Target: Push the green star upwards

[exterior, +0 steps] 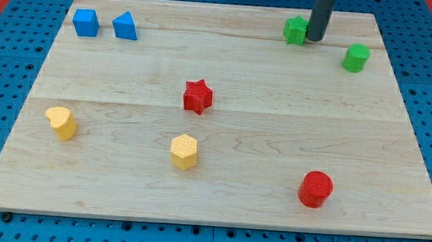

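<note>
The green star [295,30] sits near the view's top edge of the wooden board, right of centre. My tip [314,39] stands right next to it on its right side, touching or nearly touching it. The dark rod rises from there out of the view's top. A second green block [355,57], a rounded cylinder-like shape, lies a little to the right and lower.
A blue cube [86,22] and a blue triangular block [124,26] sit at the top left. A red star [197,96] is near the centre. A yellow heart [62,122], a yellow hexagon [185,151] and a red cylinder [316,189] lie lower down.
</note>
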Motion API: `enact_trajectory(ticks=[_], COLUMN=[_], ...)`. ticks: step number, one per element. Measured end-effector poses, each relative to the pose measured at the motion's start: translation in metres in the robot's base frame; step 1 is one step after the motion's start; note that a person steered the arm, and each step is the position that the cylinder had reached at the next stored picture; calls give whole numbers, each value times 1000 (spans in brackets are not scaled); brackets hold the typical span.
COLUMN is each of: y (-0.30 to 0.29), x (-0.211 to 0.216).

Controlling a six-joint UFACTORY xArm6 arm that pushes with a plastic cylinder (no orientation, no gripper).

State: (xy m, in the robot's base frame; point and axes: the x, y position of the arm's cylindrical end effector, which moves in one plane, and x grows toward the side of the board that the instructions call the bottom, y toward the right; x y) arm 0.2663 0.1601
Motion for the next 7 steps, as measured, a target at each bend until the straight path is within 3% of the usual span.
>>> enact_trajectory(ticks=[3, 5, 6, 7], y=[-9, -23, 25, 10], x=[24, -16, -32, -64])
